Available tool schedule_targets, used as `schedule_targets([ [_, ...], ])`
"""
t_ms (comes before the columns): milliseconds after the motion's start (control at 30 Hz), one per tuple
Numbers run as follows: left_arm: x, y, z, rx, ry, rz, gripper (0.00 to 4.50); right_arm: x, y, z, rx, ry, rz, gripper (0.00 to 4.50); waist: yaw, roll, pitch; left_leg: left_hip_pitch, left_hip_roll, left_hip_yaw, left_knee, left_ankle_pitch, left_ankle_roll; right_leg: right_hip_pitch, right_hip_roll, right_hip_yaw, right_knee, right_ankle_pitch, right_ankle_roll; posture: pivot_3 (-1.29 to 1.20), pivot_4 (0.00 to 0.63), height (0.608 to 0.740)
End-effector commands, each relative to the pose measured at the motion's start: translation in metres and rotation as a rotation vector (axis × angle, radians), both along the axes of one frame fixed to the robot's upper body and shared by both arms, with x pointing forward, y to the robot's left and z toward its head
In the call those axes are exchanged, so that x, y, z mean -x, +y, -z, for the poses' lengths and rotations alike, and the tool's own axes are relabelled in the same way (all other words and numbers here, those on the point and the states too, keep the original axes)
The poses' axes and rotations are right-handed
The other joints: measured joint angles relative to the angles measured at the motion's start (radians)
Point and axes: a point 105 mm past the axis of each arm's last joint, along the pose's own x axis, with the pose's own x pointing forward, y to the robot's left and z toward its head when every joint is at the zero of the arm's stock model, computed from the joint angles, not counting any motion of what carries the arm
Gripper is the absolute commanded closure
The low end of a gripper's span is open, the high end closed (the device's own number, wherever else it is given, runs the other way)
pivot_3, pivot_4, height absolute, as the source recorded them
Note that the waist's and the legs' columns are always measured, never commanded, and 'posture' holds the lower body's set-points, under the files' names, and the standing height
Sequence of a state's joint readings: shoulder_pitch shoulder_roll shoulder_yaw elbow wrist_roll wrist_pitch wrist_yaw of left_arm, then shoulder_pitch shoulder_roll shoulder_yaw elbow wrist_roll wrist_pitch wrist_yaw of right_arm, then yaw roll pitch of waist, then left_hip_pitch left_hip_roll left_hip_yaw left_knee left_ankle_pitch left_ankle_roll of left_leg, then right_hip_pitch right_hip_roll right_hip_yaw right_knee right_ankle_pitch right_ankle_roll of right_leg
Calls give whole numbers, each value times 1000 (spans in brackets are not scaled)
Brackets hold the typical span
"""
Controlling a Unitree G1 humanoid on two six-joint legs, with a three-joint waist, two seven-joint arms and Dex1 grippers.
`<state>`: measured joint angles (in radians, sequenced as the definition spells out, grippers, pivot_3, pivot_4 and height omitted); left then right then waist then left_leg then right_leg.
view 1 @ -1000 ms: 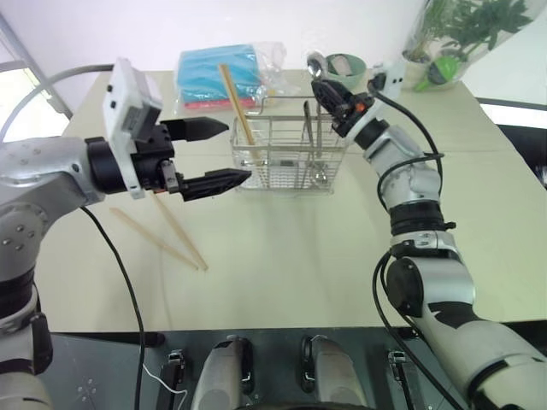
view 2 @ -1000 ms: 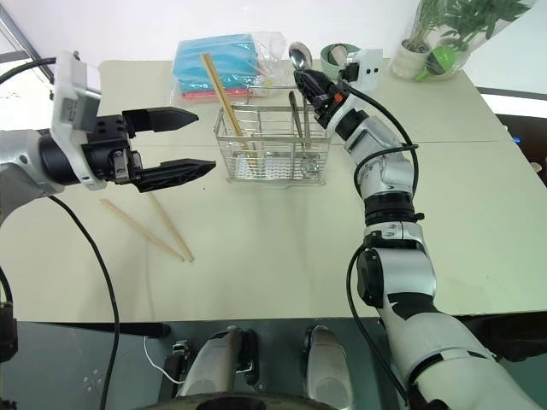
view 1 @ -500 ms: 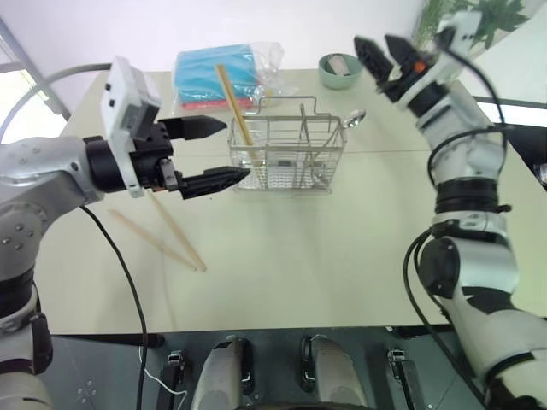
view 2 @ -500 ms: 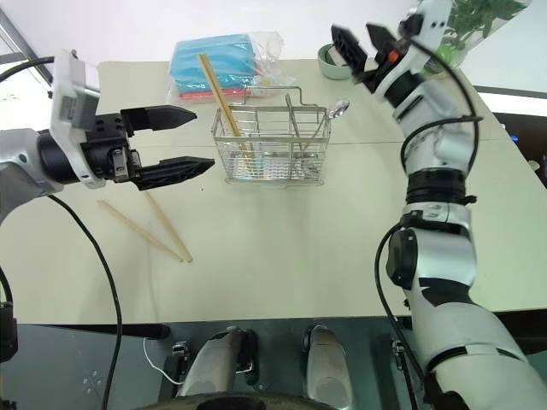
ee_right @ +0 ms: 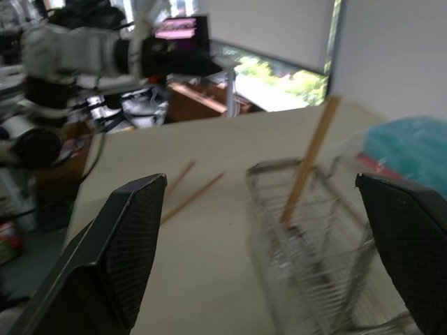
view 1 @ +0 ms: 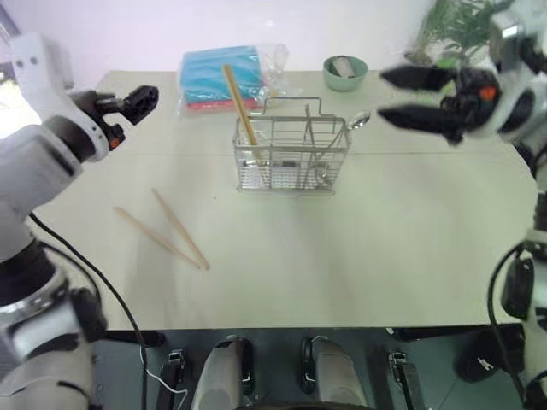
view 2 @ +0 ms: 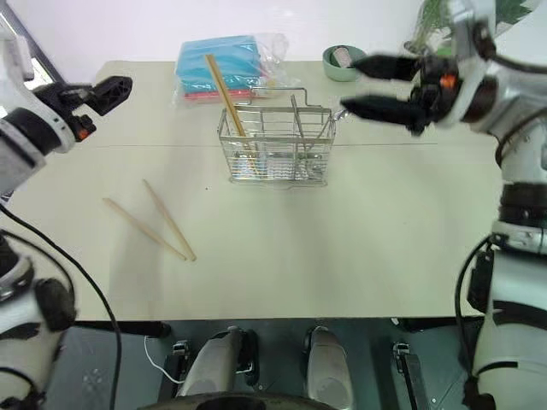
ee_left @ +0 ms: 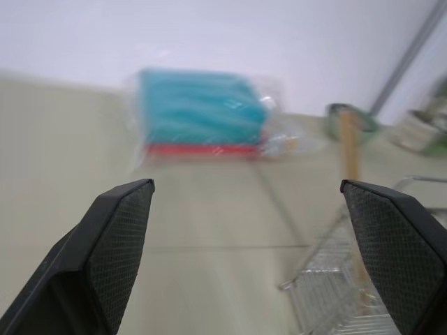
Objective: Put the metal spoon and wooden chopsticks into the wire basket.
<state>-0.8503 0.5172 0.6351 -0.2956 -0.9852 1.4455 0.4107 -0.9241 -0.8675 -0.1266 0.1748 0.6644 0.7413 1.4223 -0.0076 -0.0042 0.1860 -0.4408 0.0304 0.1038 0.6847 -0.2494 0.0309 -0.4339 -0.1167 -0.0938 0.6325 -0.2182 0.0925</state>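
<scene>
The wire basket [view 1: 291, 155] stands mid-table. The metal spoon [view 1: 357, 120] rests inside it, handle down, its shiny bowl leaning out over the right rim. One of the wooden chopsticks [view 1: 238, 104] stands tilted in the basket's left end, and two more [view 1: 162, 231] lie in a narrow V on the table to the front left. My right gripper [view 1: 398, 96] hovers open to the right of the basket, pointing left at it, nothing between its fingers. My left gripper [view 1: 130, 101] is open, out at the far left, well away from the basket.
A bagged blue cloth pack [view 1: 220, 73] lies behind the basket. A small green bowl [view 1: 345, 72] sits at the back right, with a potted plant [view 1: 457, 26] beyond it. The table's front edge [view 1: 282, 326] runs close to me.
The right gripper let go of the spoon, which now rests in the basket, and drew back to the right, turning to point left. The left gripper swung away left from the basket.
</scene>
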Motion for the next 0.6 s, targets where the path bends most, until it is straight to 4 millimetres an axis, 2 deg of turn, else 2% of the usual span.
schedule_targets([
  [33,10,37,23,-7,172,-320,0,22,4,0,29,1,-94,56,-3,0,0,0,0,0,0,1,-2,0,0,0,0,0,0,0,150,715],
  [133,11,39,50,39,286,-486,0,19,7,13,40,10,-82,56,-1,-1,0,0,0,1,0,2,-4,0,1,0,0,0,0,0,150,715],
  [200,13,37,60,51,335,-550,0,18,9,17,41,13,-78,56,3,-3,1,0,0,1,0,2,-4,0,0,0,0,0,0,0,150,715],
  [267,13,29,77,74,402,-590,0,18,13,22,46,21,-83,56,12,-5,2,0,0,1,0,3,-5,0,0,0,0,0,0,0,150,715],
  [367,14,24,93,95,474,-621,0,19,17,27,54,28,-87,56,23,-6,2,0,0,1,0,2,-5,0,0,0,0,0,0,0,150,715],
  [600,14,26,130,87,638,-636,0,22,15,33,56,34,-72,56,22,-7,2,0,0,1,0,2,-5,-1,0,0,0,0,-1,0,150,715],
])
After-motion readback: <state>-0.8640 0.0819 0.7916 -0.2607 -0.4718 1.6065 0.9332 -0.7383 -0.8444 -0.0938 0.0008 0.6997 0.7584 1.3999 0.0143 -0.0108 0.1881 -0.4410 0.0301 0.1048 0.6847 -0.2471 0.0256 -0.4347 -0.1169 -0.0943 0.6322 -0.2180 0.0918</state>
